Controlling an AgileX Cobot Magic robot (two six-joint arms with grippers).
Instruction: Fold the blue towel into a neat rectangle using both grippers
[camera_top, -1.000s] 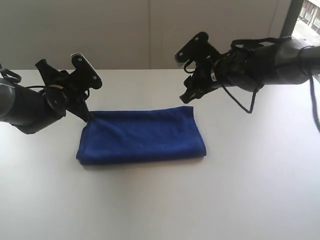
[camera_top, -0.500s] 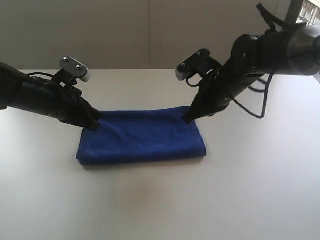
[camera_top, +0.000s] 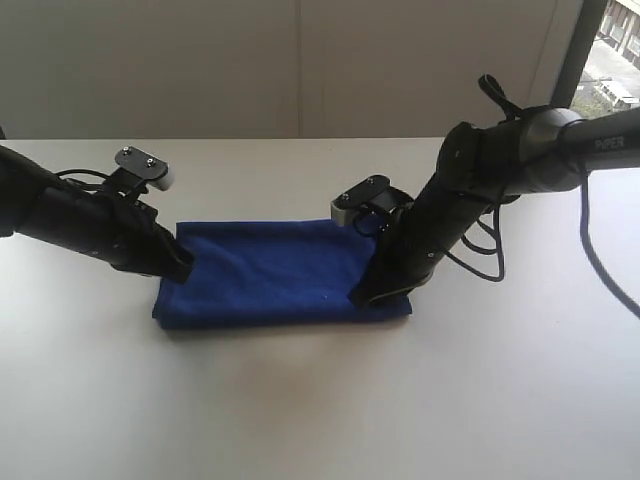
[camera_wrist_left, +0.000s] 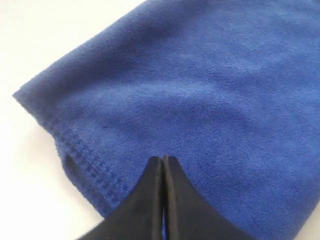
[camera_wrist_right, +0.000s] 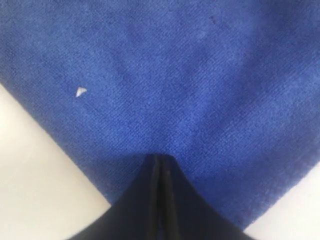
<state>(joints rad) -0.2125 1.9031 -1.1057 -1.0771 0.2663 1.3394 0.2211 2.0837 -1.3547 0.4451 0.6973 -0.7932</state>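
Pressing down on the towel (camera_top: 270, 275), which lies folded to a rectangle on the table (camera_top: 300, 410): right gripper (camera_top: 362, 298) at the towel's near right corner, jaws shut tight, nothing visibly pinched. Further back, left gripper (camera_top: 186, 268) on the towel's left edge, jaws likewise shut. Judgement: closed tips act as flatteners, smoothing the fold, not grasping.

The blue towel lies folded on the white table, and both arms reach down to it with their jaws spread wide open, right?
Not quite: both pairs of jaws are shut, not spread open. The left and right wrist views each show them closed together, tips at the blue towel. It does lie folded on the white table.
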